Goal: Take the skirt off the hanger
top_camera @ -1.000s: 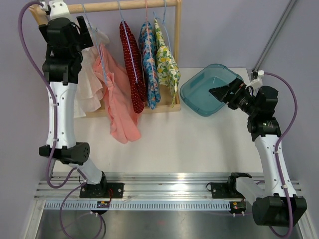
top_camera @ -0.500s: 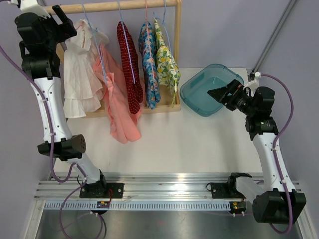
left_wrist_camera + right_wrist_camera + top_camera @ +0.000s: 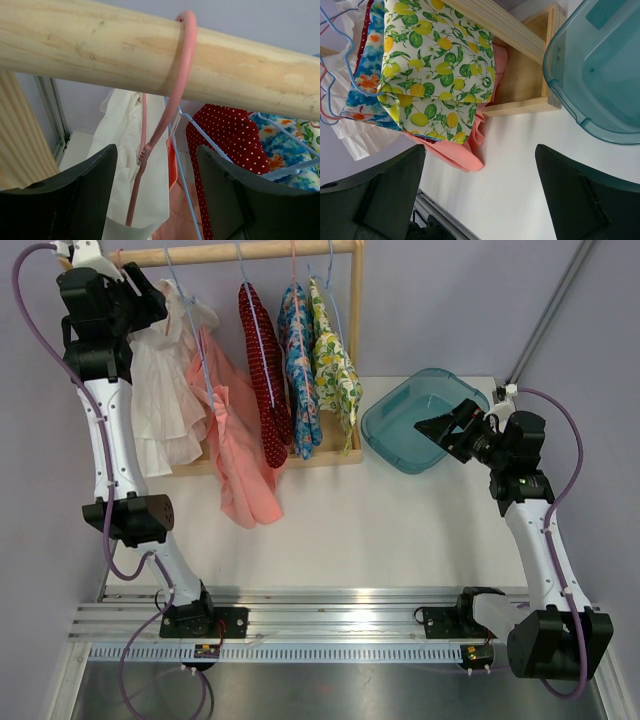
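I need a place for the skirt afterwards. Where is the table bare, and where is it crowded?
Bare: the wide table patch between the rack base, the rail and the right arm; also inside the bin. Crowded: under the rod, where clothes hang close together.

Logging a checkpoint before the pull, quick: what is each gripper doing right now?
Left gripper: open, fingers either side of the pink hanger, not gripping it.
Right gripper: open, holding nothing.
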{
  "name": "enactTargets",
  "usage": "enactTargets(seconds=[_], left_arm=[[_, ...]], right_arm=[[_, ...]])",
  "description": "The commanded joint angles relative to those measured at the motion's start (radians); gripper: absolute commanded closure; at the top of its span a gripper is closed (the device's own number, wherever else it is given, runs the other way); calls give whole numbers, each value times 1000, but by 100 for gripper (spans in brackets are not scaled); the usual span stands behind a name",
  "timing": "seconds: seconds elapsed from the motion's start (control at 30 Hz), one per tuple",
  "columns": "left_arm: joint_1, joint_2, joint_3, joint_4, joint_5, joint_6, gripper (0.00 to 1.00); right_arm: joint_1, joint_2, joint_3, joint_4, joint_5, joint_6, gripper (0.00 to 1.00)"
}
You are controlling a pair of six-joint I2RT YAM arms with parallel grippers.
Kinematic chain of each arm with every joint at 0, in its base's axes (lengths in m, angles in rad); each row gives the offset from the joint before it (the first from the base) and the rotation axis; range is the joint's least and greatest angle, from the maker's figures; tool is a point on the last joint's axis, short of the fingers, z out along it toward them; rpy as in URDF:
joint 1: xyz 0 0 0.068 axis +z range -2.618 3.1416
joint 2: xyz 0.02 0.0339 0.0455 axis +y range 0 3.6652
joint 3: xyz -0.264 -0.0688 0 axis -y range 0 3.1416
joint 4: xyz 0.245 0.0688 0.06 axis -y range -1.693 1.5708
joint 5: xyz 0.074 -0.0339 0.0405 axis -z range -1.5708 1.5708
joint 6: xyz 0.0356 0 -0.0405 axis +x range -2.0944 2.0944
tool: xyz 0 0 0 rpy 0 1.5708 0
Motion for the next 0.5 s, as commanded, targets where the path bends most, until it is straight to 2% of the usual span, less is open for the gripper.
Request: enactTargets(seconds=[0.0,0.13,0.37,0.47], left_arm=[[1,6,46,26,20,-9,33],[1,33,79,23,19,-15,35],[1,52,83,19,11,-5,51],[1,59,83,10,0,-2,54]], right_arm=[[9,7,12,34,-4,-15,0],[9,8,13,31,2,-18,1],[9,10,13,21,14,-24,1],[11,14,15,21,14,-24,0]])
